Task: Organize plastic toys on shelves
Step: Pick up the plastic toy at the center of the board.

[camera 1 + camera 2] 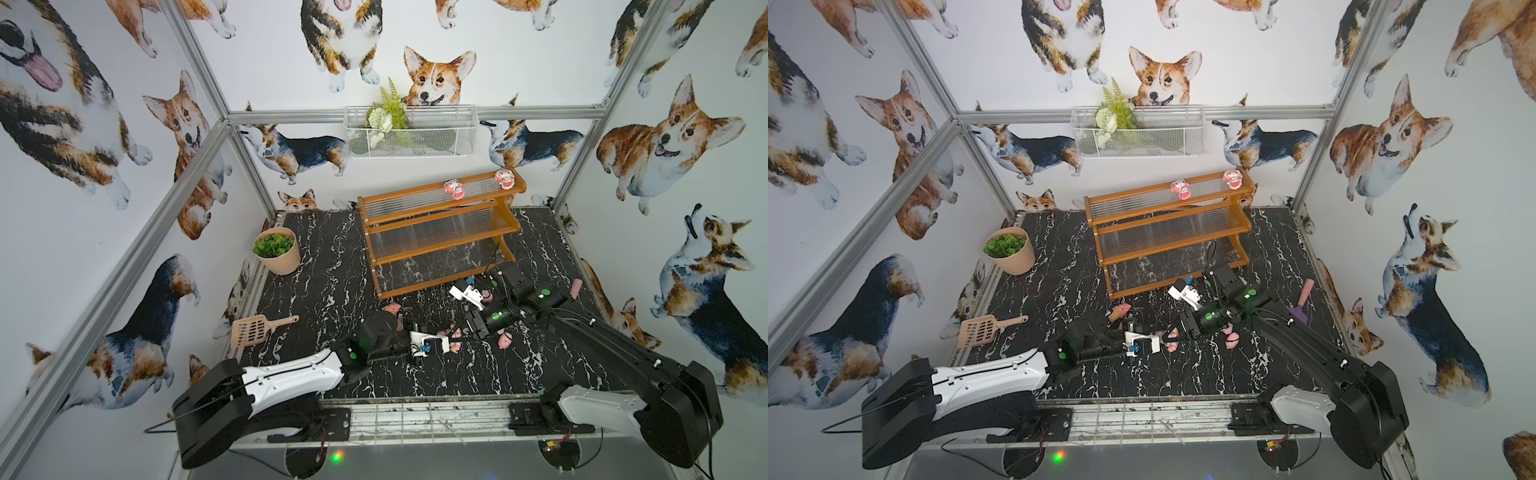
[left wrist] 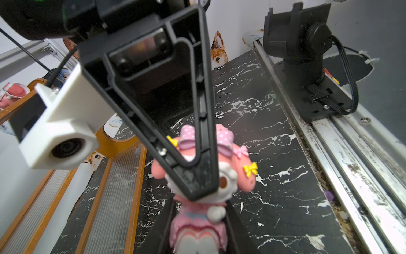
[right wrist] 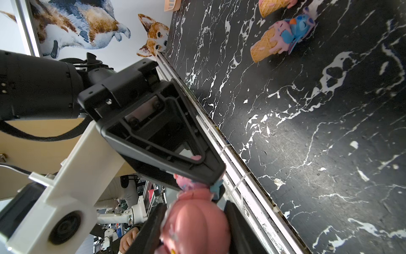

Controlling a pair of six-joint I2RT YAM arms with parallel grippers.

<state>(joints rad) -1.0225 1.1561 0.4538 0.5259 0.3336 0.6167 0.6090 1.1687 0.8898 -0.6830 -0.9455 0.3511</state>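
- Near centre of the black marble table (image 1: 324,291): the two arms meet tip to tip around a pink-and-white doll figurine (image 2: 198,222), in front of the shelves (image 1: 512,226) toward their right end.
- Left gripper (image 2: 199,216): its wrist view shows the jaws pinching the doll's pink skirt from both sides. In both top views this grip is only a pink speck between black fingers.
- Right gripper (image 3: 194,226): its wrist view shows the jaws close on either side of the back of the doll's head. Whether they press or stand just clear, I cannot tell.
- Top tier of the shelves, right half: two standing dolls (image 1: 454,189), plain in both top views. The left wrist view catches only one, at its edge.
- The right wrist view shows a blue-topped ice-cream cone (image 3: 267,45) lying near a second ice-cream cone (image 3: 272,6). In both top views I find only one cone, left of the grippers.
- Pink blob toy (image 1: 1230,341): on the table just right of the grippers, seen only from above.
- Purple scoop (image 1: 1301,307), right side of the table: blade and handle both show in a top view. In a top view only the pink handle (image 1: 577,289) clears the right arm.
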